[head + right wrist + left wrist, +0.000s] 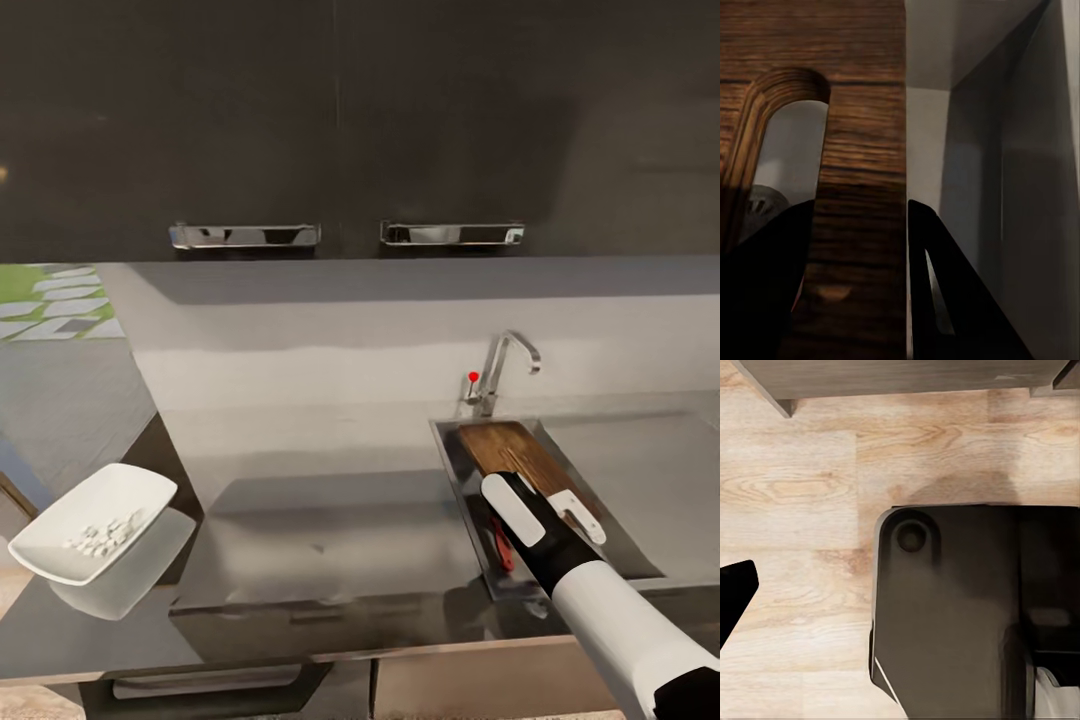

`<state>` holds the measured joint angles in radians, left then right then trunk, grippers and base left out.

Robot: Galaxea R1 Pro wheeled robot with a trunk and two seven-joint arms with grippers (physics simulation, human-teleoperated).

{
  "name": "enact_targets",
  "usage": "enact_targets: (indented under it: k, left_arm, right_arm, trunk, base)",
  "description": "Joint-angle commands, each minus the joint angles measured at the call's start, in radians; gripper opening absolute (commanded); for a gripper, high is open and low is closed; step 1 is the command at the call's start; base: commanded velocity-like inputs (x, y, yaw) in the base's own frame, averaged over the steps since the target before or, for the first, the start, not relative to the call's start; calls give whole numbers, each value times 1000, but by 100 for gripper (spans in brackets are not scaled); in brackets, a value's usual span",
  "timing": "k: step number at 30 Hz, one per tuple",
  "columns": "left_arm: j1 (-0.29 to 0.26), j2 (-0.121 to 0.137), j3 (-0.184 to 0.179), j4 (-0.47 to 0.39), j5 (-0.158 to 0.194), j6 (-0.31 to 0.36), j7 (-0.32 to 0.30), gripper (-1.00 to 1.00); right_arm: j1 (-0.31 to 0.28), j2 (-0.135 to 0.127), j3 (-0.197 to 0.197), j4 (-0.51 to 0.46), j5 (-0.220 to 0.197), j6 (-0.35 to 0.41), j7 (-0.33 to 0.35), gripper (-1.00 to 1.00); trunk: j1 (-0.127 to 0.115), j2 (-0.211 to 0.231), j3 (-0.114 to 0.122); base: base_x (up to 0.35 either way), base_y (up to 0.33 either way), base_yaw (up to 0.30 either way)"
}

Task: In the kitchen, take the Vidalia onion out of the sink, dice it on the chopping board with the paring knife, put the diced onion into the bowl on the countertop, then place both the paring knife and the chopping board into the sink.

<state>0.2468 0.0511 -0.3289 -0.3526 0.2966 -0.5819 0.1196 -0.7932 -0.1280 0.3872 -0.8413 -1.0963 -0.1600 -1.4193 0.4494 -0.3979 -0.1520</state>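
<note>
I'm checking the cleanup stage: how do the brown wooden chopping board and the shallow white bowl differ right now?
The brown wooden chopping board sits inside the grey steel sink, while the shallow white bowl is at the countertop's left end. The board is flat, rectangular and dark-grained; the bowl is white with flaring sides. The right gripper straddles the board's edge; nothing touches the bowl, which holds pale diced bits.

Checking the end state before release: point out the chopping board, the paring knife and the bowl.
chopping board [505, 448], head view, bare wood near its far end in the sink.
paring knife [503, 553], head view, red handle beside the arm.
bowl [125, 485], head view, white inner wall above the dice.
</note>
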Motion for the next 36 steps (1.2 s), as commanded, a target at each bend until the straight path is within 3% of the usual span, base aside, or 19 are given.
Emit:
enact_targets:
  k: [1,36]
  left_arm:
    - [0,1,-9,-2,3,-1,9,100]
    - [0,3,-9,-2,4,-1,9,100]
  right_arm:
    - [-1,-1,6,0,-5,-11,-2,-100]
    - [-1,1,6,8,-8,-12,-1,-100]
  trunk:
    - [1,-2,-4]
    - [1,-2,-60]
  base:
    - [0,-6,0]
    - [49,-38,0]
